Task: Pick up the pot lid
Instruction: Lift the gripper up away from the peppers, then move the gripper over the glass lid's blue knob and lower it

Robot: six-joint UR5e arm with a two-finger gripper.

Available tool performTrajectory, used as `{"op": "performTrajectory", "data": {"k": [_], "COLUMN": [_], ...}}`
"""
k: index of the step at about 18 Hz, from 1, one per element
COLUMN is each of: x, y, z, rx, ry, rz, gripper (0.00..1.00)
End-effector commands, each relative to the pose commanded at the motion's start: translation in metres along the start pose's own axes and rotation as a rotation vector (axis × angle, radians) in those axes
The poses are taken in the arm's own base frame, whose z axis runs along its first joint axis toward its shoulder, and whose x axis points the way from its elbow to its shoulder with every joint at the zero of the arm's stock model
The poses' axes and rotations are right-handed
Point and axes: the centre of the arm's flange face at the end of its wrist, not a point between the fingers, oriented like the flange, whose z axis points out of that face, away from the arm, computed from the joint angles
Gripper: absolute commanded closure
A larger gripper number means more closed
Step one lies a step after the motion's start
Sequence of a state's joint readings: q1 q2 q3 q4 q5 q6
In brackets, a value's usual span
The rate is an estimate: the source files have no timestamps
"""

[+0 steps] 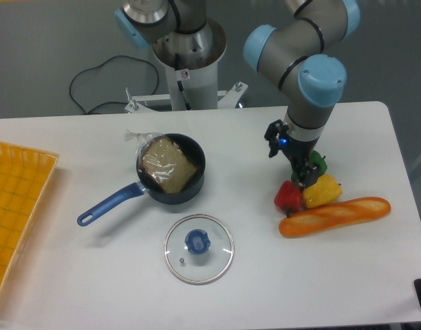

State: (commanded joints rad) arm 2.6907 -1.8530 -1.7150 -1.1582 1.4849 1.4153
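The gripper stands open at the right of the table, its two fingers apart with nothing visible between them. It appears in front of the vegetables, up and to the right of the lid. A round glass pot lid with a pale rim lies at the lower middle, its blue knob facing up. Gripper and lid are well apart.
A black pan with a blue handle holds a brown item in plastic. Beneath and beside the gripper are red, yellow and green vegetables and a long bread. An orange crate stands left.
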Motion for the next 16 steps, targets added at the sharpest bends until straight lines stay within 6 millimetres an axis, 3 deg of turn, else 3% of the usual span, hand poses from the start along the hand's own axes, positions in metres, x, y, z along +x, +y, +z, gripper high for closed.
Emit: {"op": "performTrajectory", "data": {"k": [3, 10, 16], "x": [0.008, 0.016, 0.005], "y": [-0.022, -0.077, -0.121], "z": [0.001, 0.016, 0.025], "rx": [0.0, 0.003, -0.019], "ry": [-0.003, -0.044, -0.07], "rz": [-0.114, -0.02, 0.056], "gripper": [0.0, 0.0, 0.0]}}
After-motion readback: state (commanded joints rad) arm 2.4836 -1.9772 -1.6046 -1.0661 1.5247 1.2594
